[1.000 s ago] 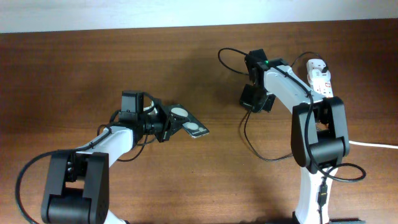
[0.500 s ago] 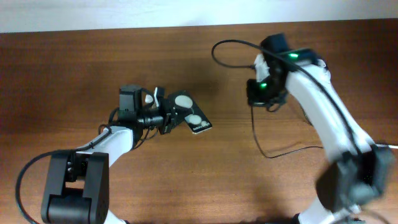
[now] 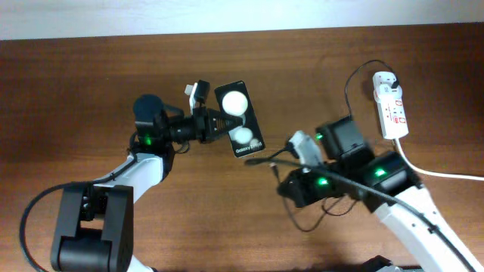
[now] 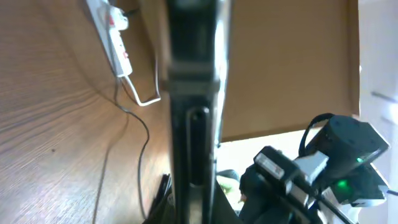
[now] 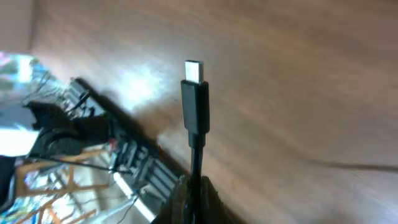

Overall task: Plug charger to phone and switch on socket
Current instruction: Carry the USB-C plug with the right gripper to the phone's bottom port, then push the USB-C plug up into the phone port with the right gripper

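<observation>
My left gripper is shut on the phone, a black slab with two white round spots, and holds it lifted and tilted left of centre. In the left wrist view the phone shows edge-on, close up. My right gripper is shut on the charger cable just behind its connector tip, which points toward the phone's lower end with a small gap. In the right wrist view the connector stands straight up from the shut jaws. The thin black cable loops back to the socket.
The socket, a white power strip with red marks, lies at the back right, and its thick white cord runs off the right edge. It also shows in the left wrist view. Slack black cable lies under my right arm.
My left gripper has raised the phone and turned it more upright. My right arm has swung from the back right, near the socket, down to the front middle, carrying the connector close to the phone.
</observation>
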Available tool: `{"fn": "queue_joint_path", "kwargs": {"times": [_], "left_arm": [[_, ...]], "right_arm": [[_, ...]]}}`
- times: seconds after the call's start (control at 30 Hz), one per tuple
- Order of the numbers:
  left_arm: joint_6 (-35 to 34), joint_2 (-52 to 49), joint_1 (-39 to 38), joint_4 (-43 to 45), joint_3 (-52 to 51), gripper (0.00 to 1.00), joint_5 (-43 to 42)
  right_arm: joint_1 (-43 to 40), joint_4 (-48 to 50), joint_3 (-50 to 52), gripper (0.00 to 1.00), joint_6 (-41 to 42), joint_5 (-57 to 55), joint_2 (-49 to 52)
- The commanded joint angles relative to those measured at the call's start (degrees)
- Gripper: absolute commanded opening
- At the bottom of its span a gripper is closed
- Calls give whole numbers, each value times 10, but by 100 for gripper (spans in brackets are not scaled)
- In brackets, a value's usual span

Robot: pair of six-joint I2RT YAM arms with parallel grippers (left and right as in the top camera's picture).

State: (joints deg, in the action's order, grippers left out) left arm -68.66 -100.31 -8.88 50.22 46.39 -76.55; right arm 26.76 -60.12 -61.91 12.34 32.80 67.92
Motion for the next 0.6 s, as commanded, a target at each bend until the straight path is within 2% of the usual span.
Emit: {"fn": "queue_joint_path", "kwargs": {"times": [0.0, 0.1, 0.3, 0.43, 0.57], "left_arm": [[-33, 1, -16, 51, 8, 0, -10], [-66, 1, -19, 106, 8, 0, -10], [-87, 1, -19, 106, 8, 0, -26], [-87, 1, -19, 106, 8, 0, -61], [-134, 1, -18, 106, 8, 0, -71]], "right_arm": [[56, 57, 16, 4, 60, 26, -6], [96, 116, 16, 4, 92, -8, -6], [101, 123, 16, 4, 107, -27, -6], [101, 123, 16, 4, 152, -47, 0], [101, 121, 16, 4, 184, -50, 1]]}}
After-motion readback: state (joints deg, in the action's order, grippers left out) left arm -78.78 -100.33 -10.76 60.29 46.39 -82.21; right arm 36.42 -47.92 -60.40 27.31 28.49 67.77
